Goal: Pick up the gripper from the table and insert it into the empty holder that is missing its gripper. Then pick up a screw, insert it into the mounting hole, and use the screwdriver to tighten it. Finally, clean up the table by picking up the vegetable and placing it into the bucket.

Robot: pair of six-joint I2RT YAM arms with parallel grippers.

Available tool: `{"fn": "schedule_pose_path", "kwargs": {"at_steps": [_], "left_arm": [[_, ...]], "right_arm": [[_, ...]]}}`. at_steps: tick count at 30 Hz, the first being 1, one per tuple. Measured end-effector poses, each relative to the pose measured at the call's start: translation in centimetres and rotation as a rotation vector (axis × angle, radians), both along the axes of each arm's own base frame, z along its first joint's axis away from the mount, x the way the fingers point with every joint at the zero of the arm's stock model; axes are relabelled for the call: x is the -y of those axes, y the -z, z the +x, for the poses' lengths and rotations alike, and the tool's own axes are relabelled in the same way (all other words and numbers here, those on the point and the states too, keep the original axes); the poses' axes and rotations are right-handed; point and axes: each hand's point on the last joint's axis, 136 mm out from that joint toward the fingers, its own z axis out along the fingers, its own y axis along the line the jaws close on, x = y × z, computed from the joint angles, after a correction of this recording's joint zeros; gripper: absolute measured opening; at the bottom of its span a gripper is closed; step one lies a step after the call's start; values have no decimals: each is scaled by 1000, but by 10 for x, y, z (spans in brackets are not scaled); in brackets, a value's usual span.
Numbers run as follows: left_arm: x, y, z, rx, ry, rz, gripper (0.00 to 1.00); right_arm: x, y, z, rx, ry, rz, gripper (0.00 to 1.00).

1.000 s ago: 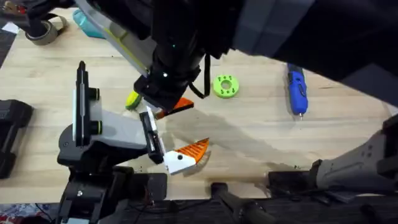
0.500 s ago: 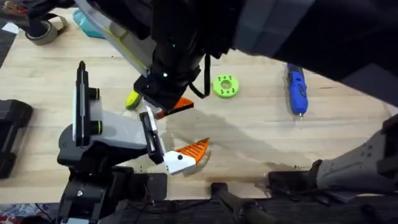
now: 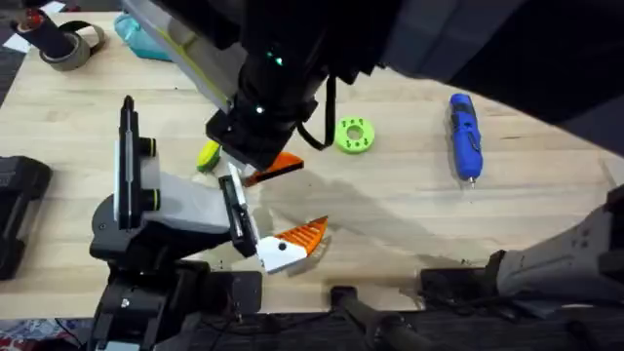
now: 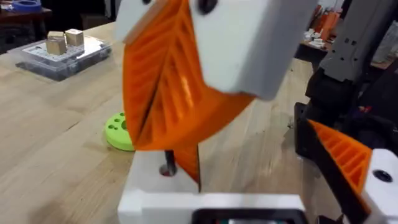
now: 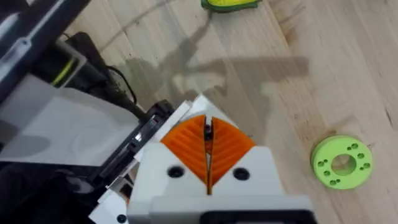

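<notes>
Right gripper (image 5: 208, 134): orange ribbed pads pressed together; any pinch unclear.
Small smooth orange wedge gripper (image 3: 281, 166): beneath it, just beside black bracket holder (image 3: 235, 210).
Change: arm nudged up-left, wedge unmoved.
Meaning: insertion probably unfinished; screw next.

Pale matt wood table (image 3: 409, 205); glossy blue plastic screwdriver (image 3: 464, 135) (thin tip probably metal).

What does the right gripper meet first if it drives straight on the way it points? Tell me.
Probably the wedge gripper, its white base just past the right gripper; if it slips beside that, the table. Depth is unclear.
</notes>
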Motion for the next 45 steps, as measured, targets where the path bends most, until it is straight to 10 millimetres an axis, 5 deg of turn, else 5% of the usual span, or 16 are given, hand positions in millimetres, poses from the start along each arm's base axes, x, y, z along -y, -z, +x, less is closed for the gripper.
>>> {"fn": "schedule_pose_path", "kwargs": {"at_steps": [45], "left_arm": [[0, 0, 0, 0, 0, 0, 987]], "right_arm": [[4, 2, -4, -10, -7, -22, 6]]}}
